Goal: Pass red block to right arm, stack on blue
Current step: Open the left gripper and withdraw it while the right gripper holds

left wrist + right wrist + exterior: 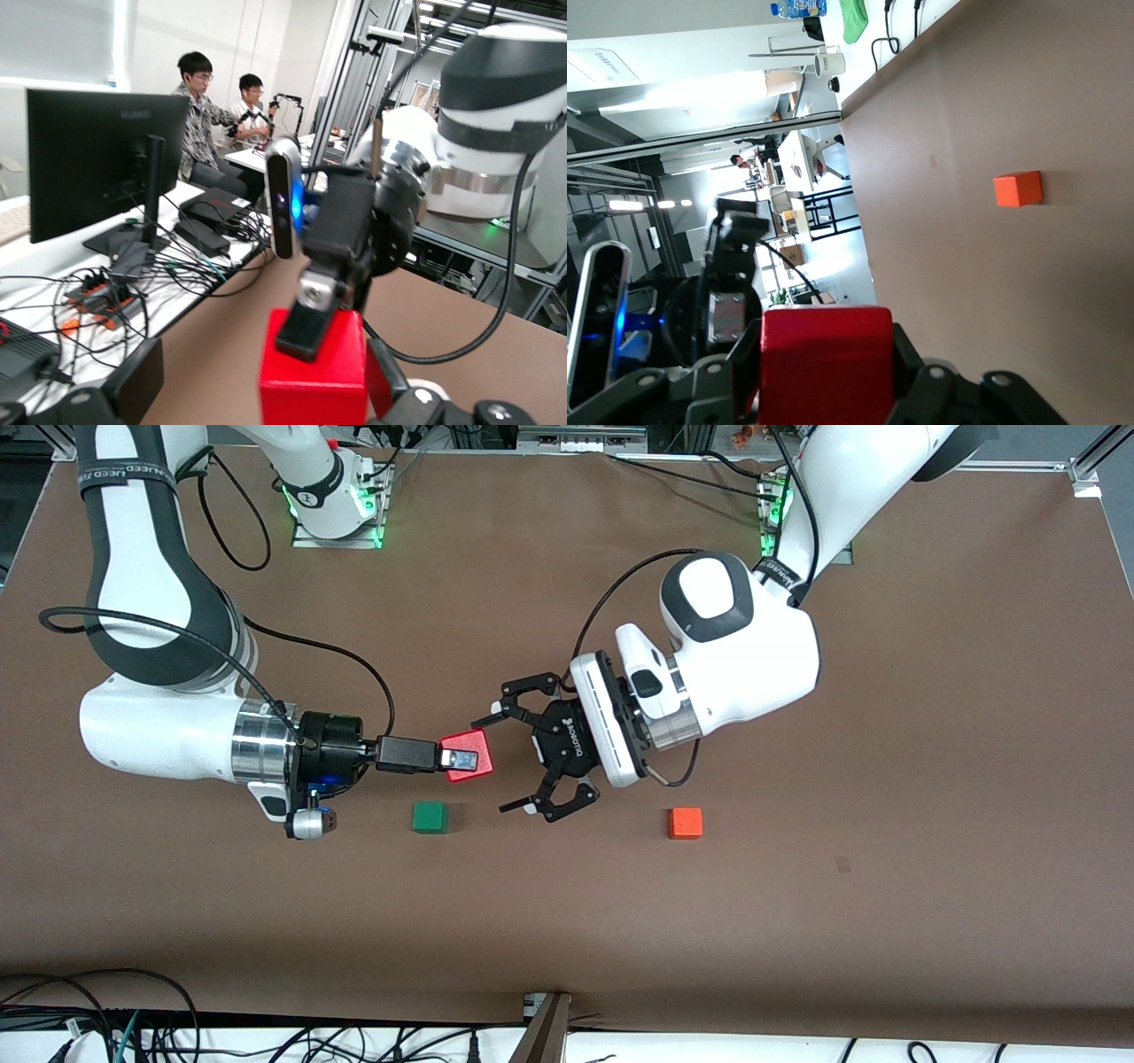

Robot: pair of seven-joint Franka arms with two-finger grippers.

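So the handoff looks basically done: the left gripper (pixel 512 762), the big claw one, has its jaws spread wide around nothing. Right gripper (pixel 459 759) is clamped on the red block (pixel 469 755), held in the air just beside that claw. No blue block in sight, only the green cube (pixel 431 817) and orange cube (pixel 686 823).

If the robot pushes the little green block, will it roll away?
Probably not. The green block is a cube lying flat on the brown table, so it would likely slide, not roll. It looks stiff and solid, and small enough to be light and easy to nudge.
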